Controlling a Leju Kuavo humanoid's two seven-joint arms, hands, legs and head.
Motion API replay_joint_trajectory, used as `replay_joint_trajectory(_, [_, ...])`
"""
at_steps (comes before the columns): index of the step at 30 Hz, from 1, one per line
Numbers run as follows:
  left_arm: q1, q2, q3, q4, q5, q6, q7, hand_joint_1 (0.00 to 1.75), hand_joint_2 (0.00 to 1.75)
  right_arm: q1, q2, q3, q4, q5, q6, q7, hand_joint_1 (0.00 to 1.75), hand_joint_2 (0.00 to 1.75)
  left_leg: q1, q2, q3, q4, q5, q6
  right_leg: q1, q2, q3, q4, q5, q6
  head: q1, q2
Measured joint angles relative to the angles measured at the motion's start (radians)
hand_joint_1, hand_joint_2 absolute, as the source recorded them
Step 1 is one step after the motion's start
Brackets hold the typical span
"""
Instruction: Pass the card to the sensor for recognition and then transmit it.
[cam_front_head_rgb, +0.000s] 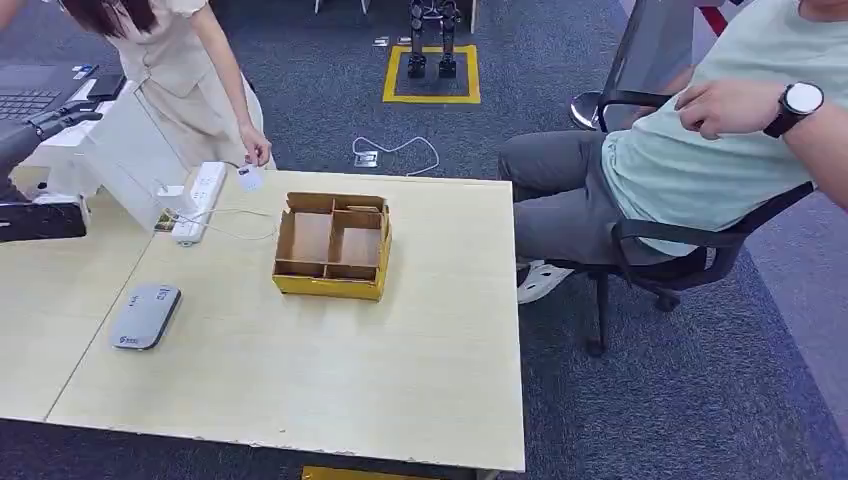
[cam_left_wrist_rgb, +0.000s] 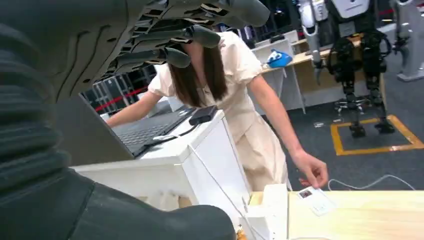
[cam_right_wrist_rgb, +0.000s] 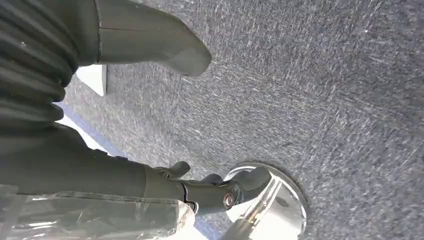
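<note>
Pre-grasp: card not yet in the robot's hands, a person is placing it.
Card (cam_front_head_rgb: 249, 178) lies at the tabletop's far edge near the far-left corner, under a person's hand (cam_front_head_rgb: 257, 148), beside the power strip (cam_front_head_rgb: 199, 201). Left hand (cam_front_head_rgb: 62, 117) hovers off the left edge, fingers apart, empty; right hand (cam_right_wrist_rgb: 165, 45) hangs over the floor, fingers loosely spread, holding nothing. Sensor (cam_front_head_rgb: 145, 315) sits near the left edge. Next, likely: left hand reaches for the card, then carries it to the sensor.

text: none legible | card (cam_left_wrist_rgb: 316, 199): print too small | sensor (cam_front_head_rgb: 145, 316): logo unreadable
</note>
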Motion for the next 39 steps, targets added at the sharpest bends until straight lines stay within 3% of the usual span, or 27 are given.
replay_joint_trajectory(4, [0.099, 0.117, -0.021, -0.156, 0.144, 0.053, 0.057, 0.00, 1.75, 0.007, 0.000, -0.010, 0.000, -0.005, -0.005, -0.003, 0.00, 1.75, 0.000, 0.001, 0.000, 0.000, 0.000, 0.000, 0.000, 0.001, -0.001, 0.000, 0.000, 0.000, 0.000, 0.000])
replay_joint_trajectory(8, [0.206, 0.180, -0.029, -0.262, 0.141, 0.130, 0.065, 0.00, 1.75, 0.007, 0.000, -0.015, 0.000, -0.005, -0.006, -0.003, 0.00, 1.75, 0.000, -0.001, 0.000, 0.000, 0.000, 0.000, 0.000, -0.001, -0.001, 0.000, -0.001, 0.000, 0.001, 0.000])
replay_joint_trajectory(16, [0.327, 0.162, -0.046, -0.369, 0.008, 0.177, 0.052, 0.00, 1.75, 0.009, 0.000, -0.030, 0.000, -0.015, -0.015, -0.004, 0.00, 1.75, 0.000, -0.002, 0.000, 0.000, 0.000, 0.000, 0.000, -0.002, 0.000, 0.000, 0.000, 0.000, 0.001, 0.000])
replay_joint_trajectory(32, [0.380, 0.144, -0.054, -0.424, -0.004, 0.179, 0.043, 0.00, 1.75, 0.011, 0.000, -0.037, 0.000, -0.014, -0.017, -0.005, 0.00, 1.75, 0.000, -0.002, 0.000, 0.000, 0.000, 0.000, -0.001, -0.002, -0.001, 0.000, 0.000, 0.000, 0.001, 0.000])
replay_joint_trajectory(34, [0.398, 0.111, -0.053, -0.429, -0.072, 0.196, 0.029, 0.00, 1.75, 0.011, 0.000, -0.038, 0.000, -0.013, -0.017, -0.005, 0.00, 1.75, -0.001, -0.002, 0.000, 0.000, 0.000, 0.000, -0.001, -0.002, -0.001, -0.001, 0.000, 0.000, 0.001, 0.000])
replay_joint_trajectory(35, [0.408, 0.012, -0.060, -0.408, -0.200, 0.243, 0.016, 0.00, 1.75, 0.009, 0.000, -0.040, 0.000, -0.010, -0.018, -0.006, 0.00, 1.75, -0.001, -0.003, -0.001, 0.000, 0.000, 0.000, -0.001, -0.004, 0.000, -0.001, 0.000, 0.000, 0.001, 0.000])
replay_joint_trajectory(36, [0.423, -0.119, -0.078, -0.338, -0.280, 0.322, 0.009, 0.00, 1.75, 0.008, 0.001, -0.041, 0.000, -0.001, -0.018, -0.003, 0.00, 1.75, -0.002, -0.003, 0.000, 0.000, 0.000, 0.000, -0.002, -0.004, 0.000, -0.001, 0.000, 0.000, 0.001, 0.000])
replay_joint_trajectory(39, [0.431, -0.189, -0.091, -0.301, -0.318, 0.361, 0.012, 0.00, 1.75, 0.008, 0.001, -0.041, 0.000, 0.002, -0.018, -0.002, 0.00, 1.75, -0.002, -0.003, 0.000, 0.000, 0.000, 0.000, -0.002, -0.004, 0.000, -0.001, 0.000, 0.000, 0.002, 0.000])
